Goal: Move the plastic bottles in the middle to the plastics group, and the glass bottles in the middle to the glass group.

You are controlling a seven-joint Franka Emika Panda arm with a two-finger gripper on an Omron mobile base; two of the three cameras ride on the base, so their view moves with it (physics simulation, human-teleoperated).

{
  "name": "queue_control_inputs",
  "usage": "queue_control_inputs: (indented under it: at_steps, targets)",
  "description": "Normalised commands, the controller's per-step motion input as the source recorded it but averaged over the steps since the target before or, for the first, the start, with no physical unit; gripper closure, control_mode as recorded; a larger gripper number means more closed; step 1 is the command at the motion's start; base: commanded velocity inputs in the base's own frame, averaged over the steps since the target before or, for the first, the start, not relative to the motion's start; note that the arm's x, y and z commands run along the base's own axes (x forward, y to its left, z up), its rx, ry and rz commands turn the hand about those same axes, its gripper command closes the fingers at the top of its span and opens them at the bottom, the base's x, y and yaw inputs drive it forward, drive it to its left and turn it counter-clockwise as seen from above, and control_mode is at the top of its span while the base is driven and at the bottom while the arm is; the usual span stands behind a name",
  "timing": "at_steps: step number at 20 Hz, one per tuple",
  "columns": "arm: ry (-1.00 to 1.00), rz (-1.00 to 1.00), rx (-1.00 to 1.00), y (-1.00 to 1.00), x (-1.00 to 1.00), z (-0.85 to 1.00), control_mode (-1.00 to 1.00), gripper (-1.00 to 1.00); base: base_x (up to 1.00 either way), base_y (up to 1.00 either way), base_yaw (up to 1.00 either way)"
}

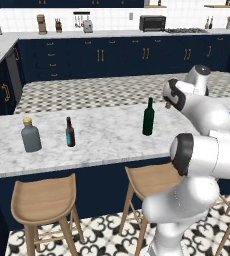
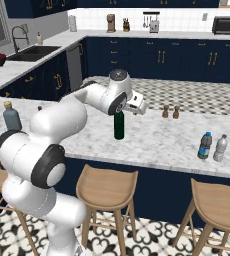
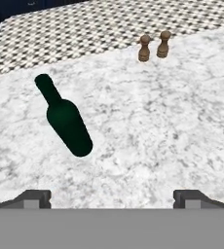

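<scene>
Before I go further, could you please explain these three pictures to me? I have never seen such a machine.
The white machine is a robot arm on a driving base, in a rendered kitchen. Two pictures come from cameras behind it, on its left and on its right. The third looks down from its hand.

On the marble counter stand a green glass bottle, a grey flask beside a small brown bottle, two small plastic water bottles, and two wooden shakers.

The jaws are open above the counter near the green bottle. They hold nothing.
</scene>
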Motion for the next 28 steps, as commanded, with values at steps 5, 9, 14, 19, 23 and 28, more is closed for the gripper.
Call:
queue_control_inputs:
  at_steps: [5,9,14,19,23,28]
  targets:
    - [0.0,0.1,-0.1,0.49,0.0,0.15,-1.0,-1.0,0.0,0.0,0.0]
    - [-0.05,0.04,-0.05,0.37,-0.07,0.07,-1.0,-1.0,0.0,0.0,0.0]
    - [0.0,0.0,0.0,0.18,0.0,-0.03,-1.0,-1.0,0.0,0.0,0.0]
    - [0.0,-0.05,0.02,0.0,0.09,-0.01,-1.0,-1.0,0.0,0.0,0.0]
    - [0.0,-0.1,0.08,0.06,0.21,-0.01,-1.0,-1.0,0.0,0.0,0.0]
    - [0.0,-0.04,0.08,0.18,0.09,-0.13,-1.0,-1.0,0.0,0.0,0.0]
